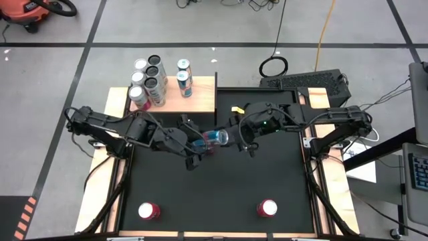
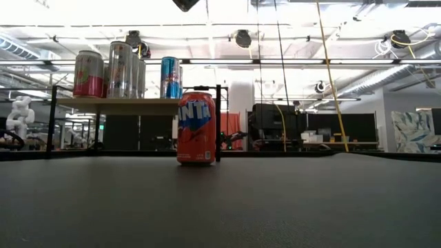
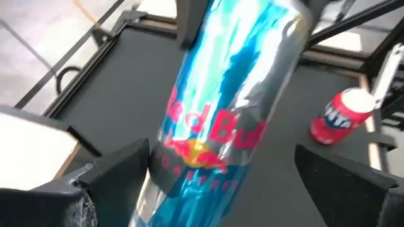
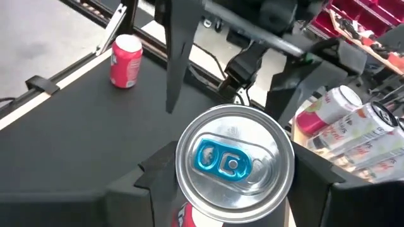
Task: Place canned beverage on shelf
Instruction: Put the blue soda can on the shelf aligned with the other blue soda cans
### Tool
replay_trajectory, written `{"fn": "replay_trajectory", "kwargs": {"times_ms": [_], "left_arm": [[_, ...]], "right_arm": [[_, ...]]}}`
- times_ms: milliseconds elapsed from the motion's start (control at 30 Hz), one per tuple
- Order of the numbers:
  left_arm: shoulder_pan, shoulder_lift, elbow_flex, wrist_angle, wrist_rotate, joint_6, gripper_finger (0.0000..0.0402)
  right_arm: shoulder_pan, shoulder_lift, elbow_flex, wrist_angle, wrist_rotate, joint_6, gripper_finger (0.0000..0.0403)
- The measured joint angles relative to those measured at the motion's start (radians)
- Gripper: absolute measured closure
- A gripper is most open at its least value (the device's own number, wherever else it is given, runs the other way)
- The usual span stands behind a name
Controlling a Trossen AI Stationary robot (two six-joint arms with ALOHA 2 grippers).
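Grey tiled floor surrounds a table (image 1: 221,194) covered by a black mat. Wooden shelf (image 1: 197,99) sits at the table's far left corner, raised on thin black supports; cans stand on it, a cluster of several (image 1: 148,82) toward its left and two blue-and-silver ones (image 1: 184,77) just beside them.

Both arms reach to mid-table and meet over the mat, near the shelf's front edge. Right gripper (image 1: 233,136) is clamped on a blue-and-silver can (image 1: 215,138), held off the mat and lying sideways between the two grippers; its pull-tab top faces the right wrist camera. Left gripper (image 1: 194,148) has its fingers (image 3: 113,173) spread wide on either side of the can's body, not touching it.

Two red cans (image 1: 148,211) (image 1: 267,208) stand upright, well apart, along the table's near edge.
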Motion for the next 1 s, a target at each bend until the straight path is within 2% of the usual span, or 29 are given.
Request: {"fn": "replay_trajectory", "kwargs": {"times_ms": [233, 400, 833, 1000], "left_arm": [[0.015, 0.001, 0.000, -0.133, -0.056, -0.052, 0.0004], [0.017, -0.004, 0.000, -0.145, -0.066, -0.022, 0.0011], [0.014, -0.004, 0.000, -0.144, -0.087, -0.009, 0.0144], [0.015, -0.004, 0.000, -0.144, -0.092, 0.013, 0.0164]], "right_arm": [[-0.015, 0.000, 0.000, 0.019, -0.001, 0.037, 0.0202], [-0.015, 0.000, 0.000, 0.049, -0.002, 0.080, 0.0202], [-0.028, 0.000, 0.000, 0.047, -0.011, 0.165, 0.0202], [-0.028, 0.000, 0.000, 0.046, -0.009, 0.170, 0.0195]]}}
